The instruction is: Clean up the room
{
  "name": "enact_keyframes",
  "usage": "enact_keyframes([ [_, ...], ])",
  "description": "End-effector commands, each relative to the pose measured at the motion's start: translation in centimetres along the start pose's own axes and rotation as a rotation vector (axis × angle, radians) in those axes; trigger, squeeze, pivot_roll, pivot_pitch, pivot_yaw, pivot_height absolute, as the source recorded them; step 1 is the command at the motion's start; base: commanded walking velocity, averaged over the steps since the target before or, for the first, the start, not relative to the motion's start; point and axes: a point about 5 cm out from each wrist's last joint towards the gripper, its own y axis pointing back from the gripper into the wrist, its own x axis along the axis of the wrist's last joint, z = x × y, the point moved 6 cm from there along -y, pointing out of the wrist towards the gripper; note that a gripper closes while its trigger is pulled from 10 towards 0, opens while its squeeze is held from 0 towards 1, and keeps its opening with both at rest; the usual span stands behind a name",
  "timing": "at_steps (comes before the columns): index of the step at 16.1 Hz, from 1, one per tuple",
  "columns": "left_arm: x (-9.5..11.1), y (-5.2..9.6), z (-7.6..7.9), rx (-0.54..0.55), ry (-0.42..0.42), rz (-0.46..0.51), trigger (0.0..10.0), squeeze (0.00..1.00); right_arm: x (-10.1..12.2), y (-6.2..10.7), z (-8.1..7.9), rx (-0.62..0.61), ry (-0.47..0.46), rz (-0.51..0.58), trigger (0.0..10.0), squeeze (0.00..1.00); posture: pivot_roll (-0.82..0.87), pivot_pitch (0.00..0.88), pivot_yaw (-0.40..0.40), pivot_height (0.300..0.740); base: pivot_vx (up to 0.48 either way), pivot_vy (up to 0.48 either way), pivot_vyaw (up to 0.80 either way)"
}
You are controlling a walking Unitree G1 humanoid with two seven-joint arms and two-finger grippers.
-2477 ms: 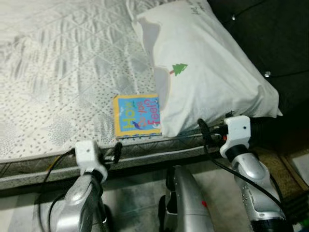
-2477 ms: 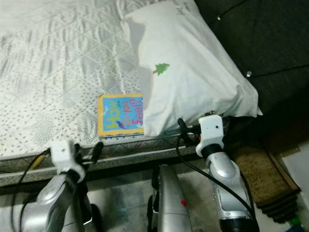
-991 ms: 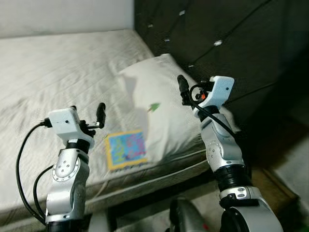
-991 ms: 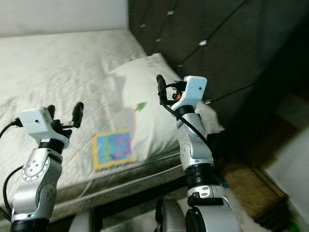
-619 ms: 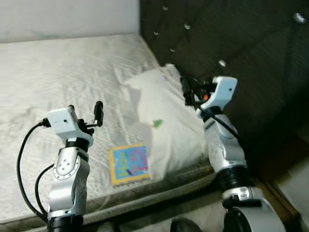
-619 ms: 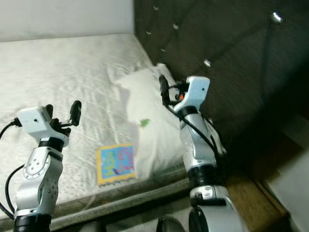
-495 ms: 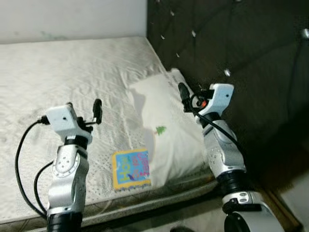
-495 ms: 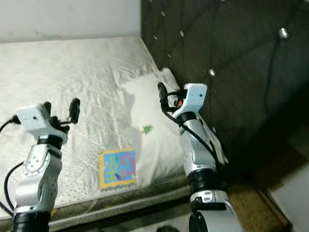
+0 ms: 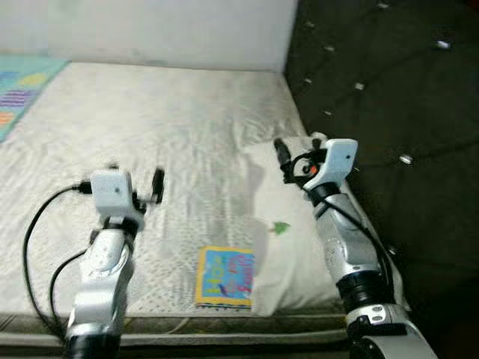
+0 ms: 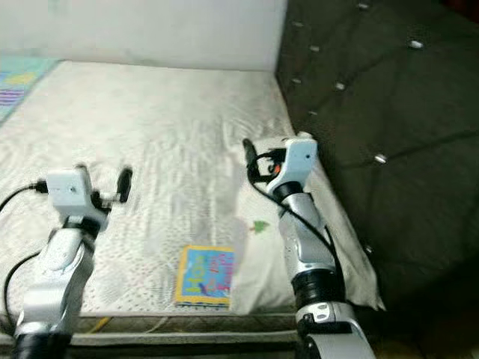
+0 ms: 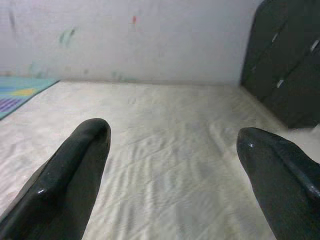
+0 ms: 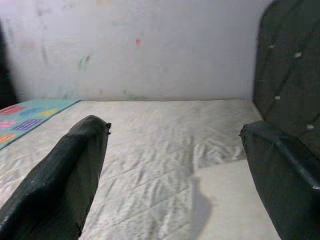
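A colourful picture book (image 9: pixel 224 277) lies flat on the white quilted mattress (image 9: pixel 150 112) near its front edge, with one side touching a white pillow (image 9: pixel 288 239) that bears a small green tree. My left gripper (image 9: pixel 136 176) is held in the air above the mattress, left of the book, open and holding nothing. My right gripper (image 9: pixel 298 149) hovers over the pillow's far end, also open and holding nothing. Both wrist views look along the bed toward the wall, the left gripper (image 11: pixel 172 150) and the right gripper (image 12: pixel 175 150) spread wide.
A dark tufted headboard (image 9: pixel 389 112) rises along the right side of the bed. A white wall (image 9: pixel 150 30) stands behind the mattress. A colourful patterned mat (image 9: pixel 19 90) lies at the bed's far left corner. The mattress's front edge (image 9: pixel 187 325) runs below the book.
The whole view has risen and swung across the bed. Both arms have come up from below the bed's edge to above the mattress. Book and pillow lie as before.
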Motion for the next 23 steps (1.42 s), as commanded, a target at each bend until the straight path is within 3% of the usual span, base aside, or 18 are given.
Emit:
enact_keyframes([
  [1,-0.6,0.3,0.6,-0.031,-0.023,-0.030,10.0,0.00,-0.3,0.5,0.5,-0.015,0.014,-0.007,10.0,0.00,0.03,0.000,-0.044,0.740,0.000,0.000,0.00],
  [4,-1.0,0.9,1.1,-0.061,0.044,-0.049,10.0,0.00,-1.5,1.5,1.3,-0.071,0.065,-0.042,10.0,0.00,0.02,0.000,-0.056,0.740,0.000,0.000,0.00],
  [6,1.0,1.2,1.3,-0.025,-0.070,0.049,10.0,0.00,-1.8,2.2,2.2,-0.101,0.081,-0.054,10.0,0.00,0.01,0.000,-0.077,0.740,0.000,0.000,0.00],
  [8,0.9,2.0,-0.7,0.034,-0.043,0.065,10.0,0.00,-2.5,3.4,3.0,-0.118,0.105,-0.078,10.0,0.00,-0.01,0.000,-0.075,0.740,0.000,0.000,0.00],
  [10,0.1,2.6,-2.5,0.119,0.034,0.029,10.0,0.00,-2.3,3.6,3.2,-0.127,0.101,-0.075,10.0,0.00,-0.02,0.000,-0.075,0.740,0.000,0.000,0.00],
  [11,0.0,2.7,-2.7,0.122,0.040,0.022,10.0,0.00,-2.2,3.5,3.0,-0.122,0.105,-0.071,10.0,0.00,-0.02,0.000,-0.076,0.740,0.000,0.000,0.00],
  [16,0.4,2.4,-1.5,0.088,0.103,0.025,10.0,0.00,-1.9,4.0,2.7,-0.104,0.122,-0.079,10.0,0.00,-0.04,0.025,-0.084,0.740,0.000,0.000,0.00],
  [23,0.0,2.8,-0.9,0.072,0.122,-0.003,10.0,0.00,-2.3,4.9,3.0,-0.111,0.133,-0.107,10.0,0.00,-0.04,0.059,-0.080,0.740,0.000,0.349,0.00],
])
